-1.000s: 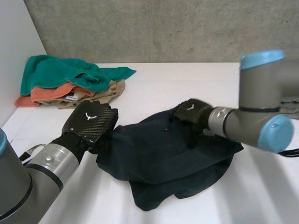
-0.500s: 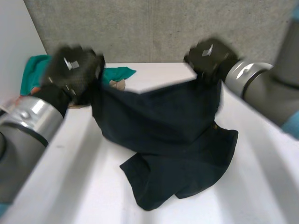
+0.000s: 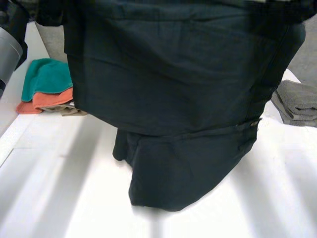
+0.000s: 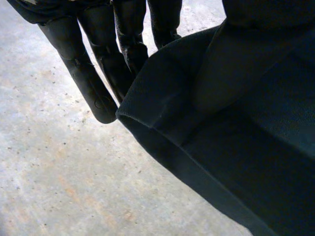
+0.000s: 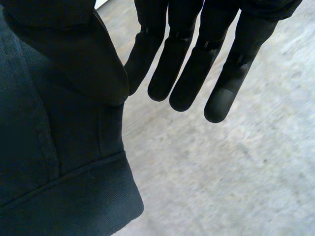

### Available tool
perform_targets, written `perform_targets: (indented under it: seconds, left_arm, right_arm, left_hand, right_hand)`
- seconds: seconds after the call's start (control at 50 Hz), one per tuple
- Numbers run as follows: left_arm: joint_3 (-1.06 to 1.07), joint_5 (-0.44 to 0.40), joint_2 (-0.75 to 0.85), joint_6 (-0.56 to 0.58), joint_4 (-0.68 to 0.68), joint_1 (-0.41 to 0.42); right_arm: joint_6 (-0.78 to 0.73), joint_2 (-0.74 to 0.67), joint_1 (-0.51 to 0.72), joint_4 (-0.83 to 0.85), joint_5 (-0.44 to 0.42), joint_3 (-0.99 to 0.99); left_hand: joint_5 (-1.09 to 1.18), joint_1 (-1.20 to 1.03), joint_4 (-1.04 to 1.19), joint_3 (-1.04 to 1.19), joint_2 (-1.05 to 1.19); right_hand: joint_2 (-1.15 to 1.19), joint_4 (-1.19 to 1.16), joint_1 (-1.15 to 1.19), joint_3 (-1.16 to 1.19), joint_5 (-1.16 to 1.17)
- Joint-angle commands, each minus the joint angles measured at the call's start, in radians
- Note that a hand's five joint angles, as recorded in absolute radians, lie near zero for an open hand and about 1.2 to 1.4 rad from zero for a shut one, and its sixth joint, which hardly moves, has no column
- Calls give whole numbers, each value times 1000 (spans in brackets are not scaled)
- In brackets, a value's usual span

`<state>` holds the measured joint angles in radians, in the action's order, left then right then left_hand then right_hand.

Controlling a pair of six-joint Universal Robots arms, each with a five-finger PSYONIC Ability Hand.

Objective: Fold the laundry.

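Dark garment (image 3: 168, 89), head view: hangs spread wide in the air. Its upper edge runs off past 12 o'clock, and its lower end rests bunched on the white table (image 3: 59, 198) toward 6 o'clock.
Cloth pile, head view: at 9 o'clock of the garment, a teal cloth (image 3: 44, 77) lies on an orange cloth (image 3: 47, 99) on the table. The garment's side edge partly hides the pile.
Grey cloth (image 3: 297, 101), head view: lies folded on the table at 3 o'clock, just beside the garment's other side edge.
Left arm (image 3: 7, 52), head view: a grey segment shows at 10 o'clock.
Left hand (image 4: 88, 73), left wrist view: the fingers are straight and the thumb is pressed down on the cloth. A hemmed corner of the dark garment (image 4: 236, 147) is pinched between the thumb and the fingers.
Right hand (image 5: 187, 64), right wrist view: the fingers are straight and slightly fanned. The thumb lies on the dark garment (image 5: 49, 162) and pinches its hemmed edge against the nearest finger.
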<state>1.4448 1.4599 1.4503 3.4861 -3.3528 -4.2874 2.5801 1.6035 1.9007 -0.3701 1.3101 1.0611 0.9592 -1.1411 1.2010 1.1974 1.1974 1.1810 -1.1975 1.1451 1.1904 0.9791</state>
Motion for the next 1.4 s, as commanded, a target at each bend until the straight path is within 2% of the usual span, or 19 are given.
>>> perform_targets:
  seconds: [0.02,0.1,0.26,0.36,0.48,0.5,0.52,0.54,0.56,0.58,0.6,0.64,0.74,0.8,0.98,1.08,1.24,1.36,1.4]
  left_arm:
    - [5,-7,16,-2,-13,29]
    - [-96,-7,149,-4,-16,31]
    - [-363,-55,520,1,-74,18]
    - [-588,-99,766,-1,-166,-12]
    - [-984,-93,1087,1,-181,-26]
    - [-1024,-92,1114,1,-181,-28]
    - [-1055,-87,1139,1,-181,-31]
    - [-1089,-66,1174,1,-181,-37]
    - [-1095,-52,1180,1,-181,-37]
    - [-1097,-35,1182,1,-181,-38]
    - [-1095,-23,1183,1,-181,-37]
    - [-1078,11,1179,1,-178,-31]
    - [-942,40,1115,4,-148,-14]
    - [-783,43,977,4,-126,-3]
    - [-250,108,596,-1,-44,37]
    - [18,145,425,-13,77,89]
    - [302,143,332,-168,158,115]
    - [388,126,351,-251,156,113]
    - [394,120,380,-262,147,113]
  right_arm:
    - [2,9,-8,19,-2,20]
    - [2,-28,-22,59,0,-27]
    - [5,-404,-19,184,34,-144]
    - [-14,-664,32,448,170,-294]
    - [-14,-879,41,727,190,-388]
    - [-14,-899,43,761,184,-388]
    - [-14,-934,44,814,185,-394]
    - [-14,-948,44,833,187,-400]
    - [-14,-959,44,841,189,-400]
    - [-14,-965,46,841,189,-397]
    - [-14,-967,46,837,189,-386]
    - [-14,-956,46,832,189,-371]
    - [-14,-800,43,780,181,-224]
    - [-14,-726,41,737,178,-152]
    - [-5,-488,-21,377,110,147]
    - [-15,-461,-81,271,49,309]
    - [-72,-389,-164,281,-138,554]
    - [-172,-390,-213,324,-235,661]
    - [-179,-392,-212,341,-238,672]
  left_hand:
    - [262,-255,195,199,199]
    - [262,-255,195,199,199]
    - [262,-255,195,199,199]
    - [262,-255,195,199,199]
    - [262,-255,195,199,199]
    - [94,-87,27,31,31]
    - [-262,269,-329,-326,-326]
    - [-959,967,-1026,-1023,-1023]
    - [-901,909,-968,-965,-965]
    - [-842,849,-909,-905,-905]
    - [-954,962,-1022,-1018,-1018]
    - [-959,967,-1026,-1023,-1023]
    - [-959,967,-1026,-1023,-1023]
    - [-959,967,-1026,-1023,-1023]
    - [-906,913,-973,-970,-970]
    - [-769,776,-836,-832,-832]
    - [-301,309,-368,-365,-365]
    - [-353,361,-421,-417,-417]
    - [-526,533,-593,-590,-590]
  right_hand:
    - [215,-199,251,206,243]
    - [215,-199,251,206,243]
    - [215,-199,251,206,243]
    - [215,-199,251,206,243]
    - [215,-199,251,206,243]
    - [215,-199,251,206,243]
    - [-214,230,-178,-223,-187]
    - [-724,740,-688,-733,-697]
    - [-1007,1023,-971,-1016,-979]
    - [-1007,1023,-971,-1016,-979]
    - [-1007,1023,-971,-1016,-979]
    - [-1007,1023,-971,-1016,-979]
    - [-1007,1023,-971,-1016,-979]
    - [-1007,1023,-971,-1016,-979]
    - [-1006,1023,-970,-1016,-979]
    - [-712,728,-676,-721,-684]
    - [-347,364,-311,-357,-320]
    - [-359,376,-323,-368,-332]
    - [-359,376,-323,-369,-332]
